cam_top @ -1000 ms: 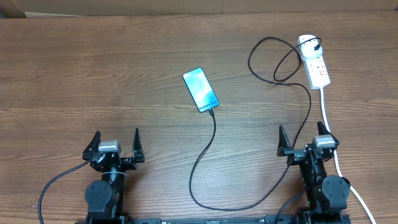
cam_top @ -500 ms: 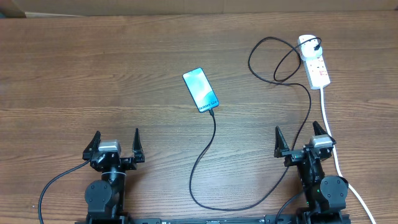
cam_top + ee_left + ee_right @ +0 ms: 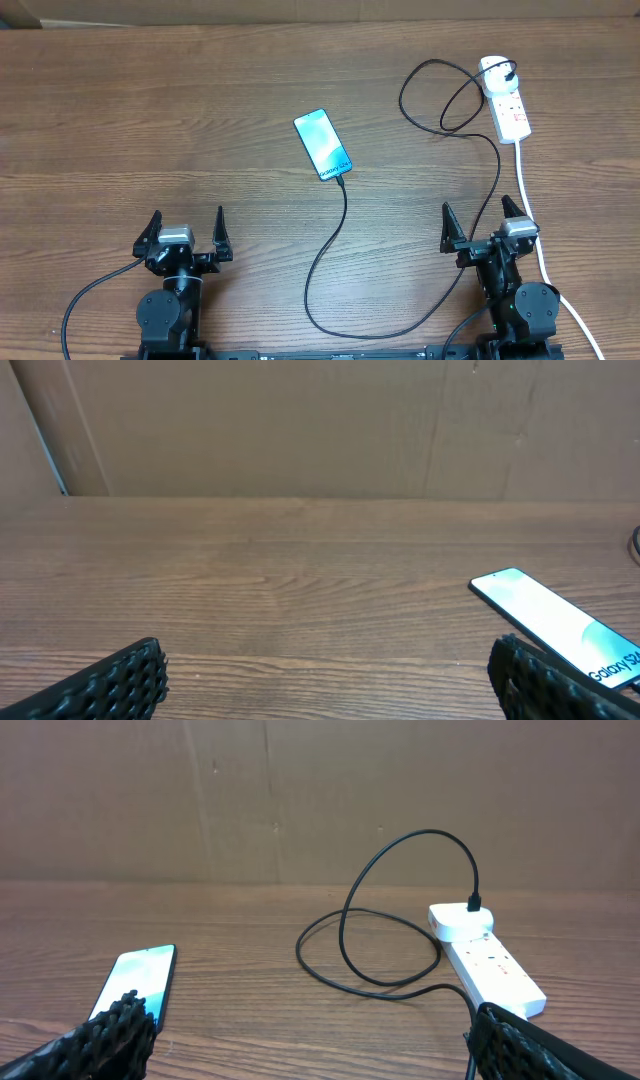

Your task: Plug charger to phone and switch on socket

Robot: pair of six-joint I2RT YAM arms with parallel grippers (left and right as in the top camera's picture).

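At the bottom of the overhead frame, the left gripper (image 3: 187, 218) and the right gripper (image 3: 478, 212) sit with jaws spread wide, holding nothing. Between them the charger (image 3: 340, 225) sweeps through bottom centre. One end rises to meet the lower short edge of the phone (image 3: 324, 145), which lies lit and screen-up mid-frame on the table (image 3: 150, 110). The other end loops to the upper right and plugs into the far end of the socket (image 3: 506, 100), whose white cord (image 3: 527, 190) trails down beside the right gripper.

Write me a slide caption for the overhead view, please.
Left gripper and right gripper open; black cable runs from power strip to lit phone.
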